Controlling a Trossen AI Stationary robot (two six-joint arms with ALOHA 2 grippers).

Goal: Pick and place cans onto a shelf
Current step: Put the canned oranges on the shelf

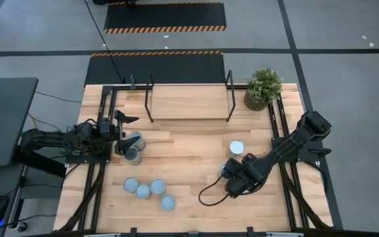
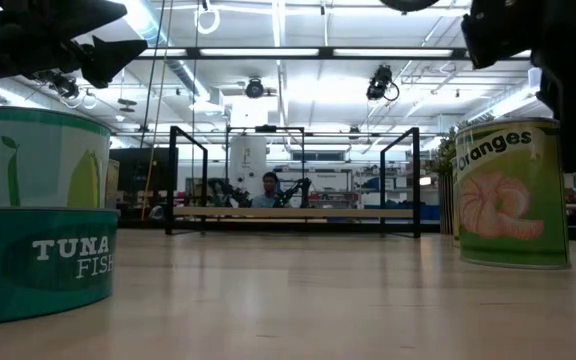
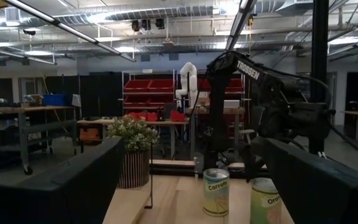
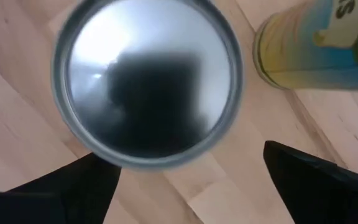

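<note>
Right gripper (image 4: pixel 185 180) (fingers spread) hovers over a can (image 4: pixel 146 81), label reading Oranges.

The left arm extends from the left edge of the desk (image 1: pixel 189 158) toward its middle, wrist roughly level. The left tool (image 1: pixel 125 128) points across the desk, its two fingers (image 3: pixel 73 186) spread wide apart.

The right arm reaches in from the right edge, folded at the elbow, forearm angled toward the desk's centre. The right tool (image 1: pixel 227 172) points downward above the desk surface, with its fingers (image 4: pixel 316 180) parted and nothing between them.
</note>
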